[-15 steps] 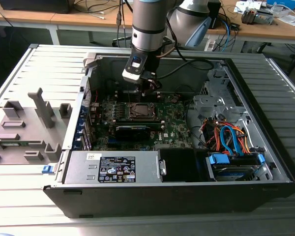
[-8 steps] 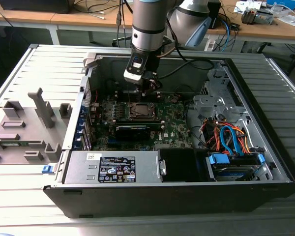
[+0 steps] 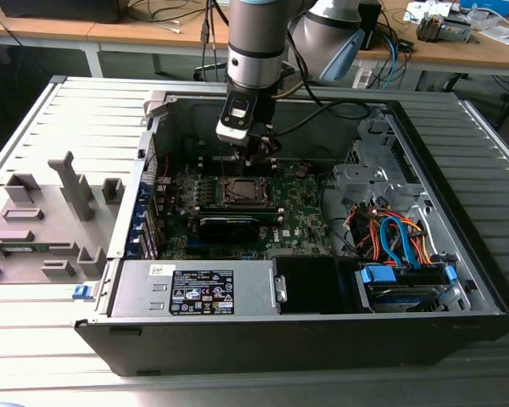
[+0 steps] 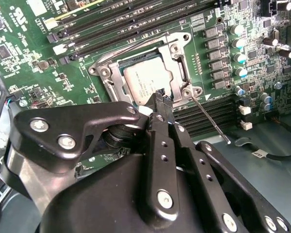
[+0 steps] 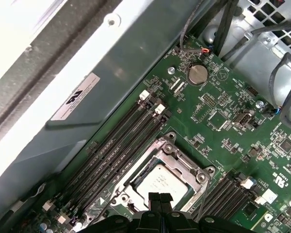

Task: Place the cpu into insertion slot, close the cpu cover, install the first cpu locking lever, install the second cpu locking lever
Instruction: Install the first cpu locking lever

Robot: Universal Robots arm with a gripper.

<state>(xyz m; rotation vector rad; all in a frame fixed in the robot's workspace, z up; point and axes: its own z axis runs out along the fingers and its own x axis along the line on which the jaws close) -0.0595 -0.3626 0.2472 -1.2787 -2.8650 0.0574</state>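
The cpu sits in the insertion slot under the closed cpu cover, while the empty pincer, fingers pressed together, hovers beside a locking lever that looks unlatched.

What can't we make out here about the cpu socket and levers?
- Second wrist view: the end effector hides the near edges of the cpu and the cpu cover; contact cannot be judged.
- First wrist view: the end effector and the picture's edge cut off the cover's near side.
- Exterior view: the insertion slot is too small to read lever positions.
- Second wrist view: whether the locking lever is hooked cannot be told.
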